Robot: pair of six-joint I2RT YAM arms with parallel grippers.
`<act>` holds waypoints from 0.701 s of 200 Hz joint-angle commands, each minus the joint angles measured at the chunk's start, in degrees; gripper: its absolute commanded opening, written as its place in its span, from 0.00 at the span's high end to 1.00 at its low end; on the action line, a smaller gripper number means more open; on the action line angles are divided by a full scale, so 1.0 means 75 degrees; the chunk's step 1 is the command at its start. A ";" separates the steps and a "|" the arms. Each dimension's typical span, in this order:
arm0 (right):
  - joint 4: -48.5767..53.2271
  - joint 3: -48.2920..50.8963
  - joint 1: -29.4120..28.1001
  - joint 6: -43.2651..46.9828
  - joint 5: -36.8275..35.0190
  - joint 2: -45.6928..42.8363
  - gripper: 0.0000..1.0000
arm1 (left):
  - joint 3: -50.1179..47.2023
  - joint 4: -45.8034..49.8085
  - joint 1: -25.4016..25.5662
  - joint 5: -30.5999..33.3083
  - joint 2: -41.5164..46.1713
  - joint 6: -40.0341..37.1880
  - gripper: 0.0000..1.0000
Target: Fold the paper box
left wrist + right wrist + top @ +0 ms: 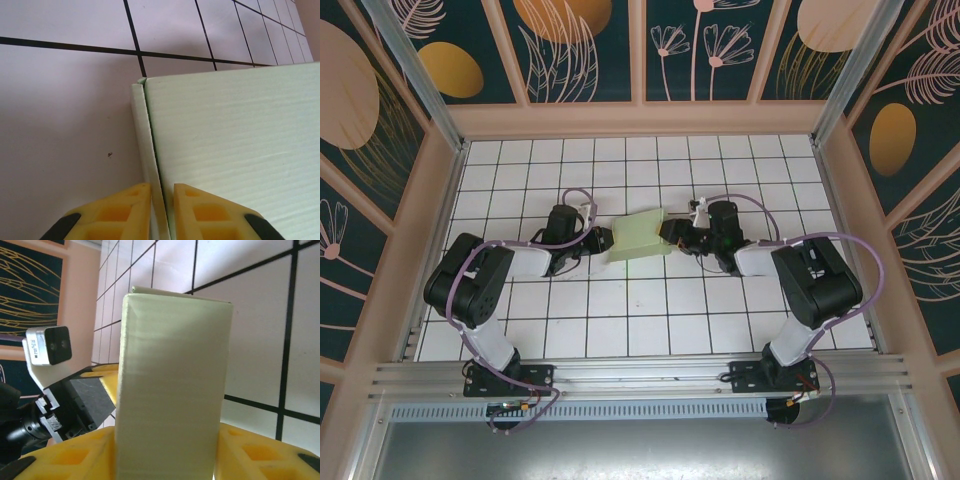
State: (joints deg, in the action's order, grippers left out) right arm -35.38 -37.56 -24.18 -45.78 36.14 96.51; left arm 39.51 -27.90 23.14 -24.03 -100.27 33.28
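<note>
Card this thin, faintly ribbed and pale green, looks light and springy. I judge it will buckle or crease if squeezed mid-panel, so the folded edges and corners are the places to take it. Closest in the left wrist view, the left gripper (161, 212) pinches a slim upright side wall of the paper box (240, 150) between nearly touching fingers (122, 210). The right gripper (167, 460) takes the box's narrow end, its jaws closing on both sides with the panel standing tall between them. From above, both arms rise from the near edge, elbows out, then bend inward and low, wrists facing each other. The box sits between them in the middle of the white-tiled table (620, 330).
</note>
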 commanded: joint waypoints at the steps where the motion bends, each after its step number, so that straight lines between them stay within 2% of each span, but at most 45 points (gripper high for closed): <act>1: -0.0100 -0.0221 0.0055 -0.0139 0.0291 0.0051 0.53 | -0.0147 0.0308 -0.0020 -0.0007 0.0025 0.0005 0.77; 21: -0.0072 -0.0210 0.0082 -0.0208 0.0289 0.0049 0.55 | -0.0148 0.0380 -0.0017 0.0126 0.0223 -0.0056 0.70; 69: -0.0217 -0.0137 0.0279 -0.0522 0.0250 -0.0275 0.55 | -0.0553 0.0033 -0.0014 0.1375 0.2057 -0.0711 0.61; 73: -0.0208 -0.0136 0.0307 -0.0528 0.0254 -0.0299 0.54 | -0.0604 -0.0012 -0.0014 0.1467 0.2198 -0.0807 0.55; 83: -0.0185 -0.0136 0.0372 -0.0572 0.0255 -0.0380 0.55 | -0.0757 -0.0187 -0.0014 0.1733 0.2579 -0.1060 0.52; 95: -0.0242 -0.0096 0.0459 -0.0670 0.0318 -0.0477 0.54 | -0.1025 -0.0545 -0.0007 0.1948 0.3010 -0.1431 0.39; 114: -0.0354 -0.0032 0.0628 -0.0865 0.0446 -0.0620 0.55 | -0.1425 -0.1078 0.0018 0.2149 0.3639 -0.2205 0.27; 140: -0.0386 -0.0007 0.0869 -0.1076 0.0669 -0.0840 0.55 | -0.1945 -0.1690 0.0350 0.2904 0.4467 -0.3671 0.17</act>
State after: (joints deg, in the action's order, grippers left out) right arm -35.88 -37.93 -19.18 -51.46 38.39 93.06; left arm 27.88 -33.91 23.66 -8.43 -70.98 18.20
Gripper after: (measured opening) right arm 0.456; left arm 0.793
